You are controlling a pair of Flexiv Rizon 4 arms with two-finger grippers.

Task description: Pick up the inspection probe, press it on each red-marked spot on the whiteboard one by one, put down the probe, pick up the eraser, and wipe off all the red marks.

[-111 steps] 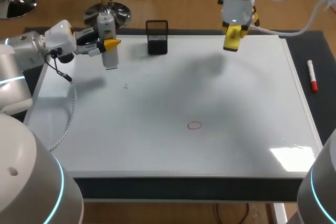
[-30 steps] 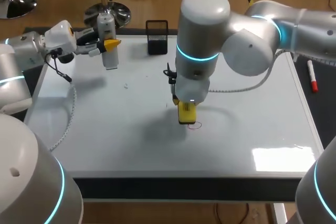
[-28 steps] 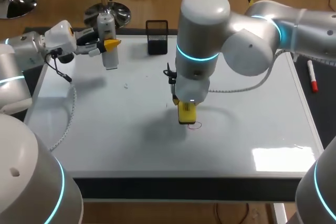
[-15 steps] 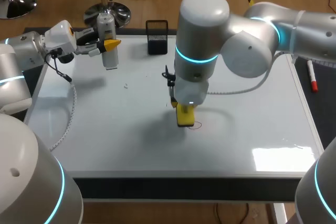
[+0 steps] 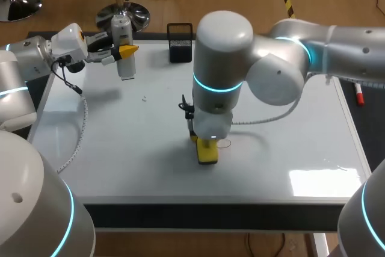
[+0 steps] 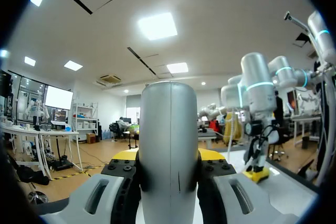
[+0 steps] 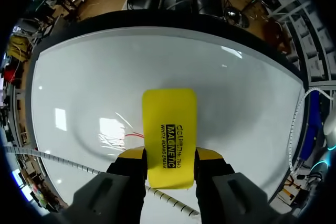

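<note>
My right gripper is shut on the yellow eraser, which stands pressed on the whiteboard near its middle front. In the right wrist view the eraser fills the gap between the fingers, and thin red streaks of the mark show beside it. The faint red mark remains nearly whole just right of the eraser. At the back left, my left gripper is shut on the grey inspection probe, held above the board. The probe rises between the left fingers.
A black mesh pen holder stands at the board's back edge. A red marker lies on the dark mat right of the board. My right arm's big elbow hangs over the board's middle.
My right arm came in from the back and has dragged the eraser toward the front left, beside the red circle, which is still nearly whole. The left arm with the probe has kept still.
</note>
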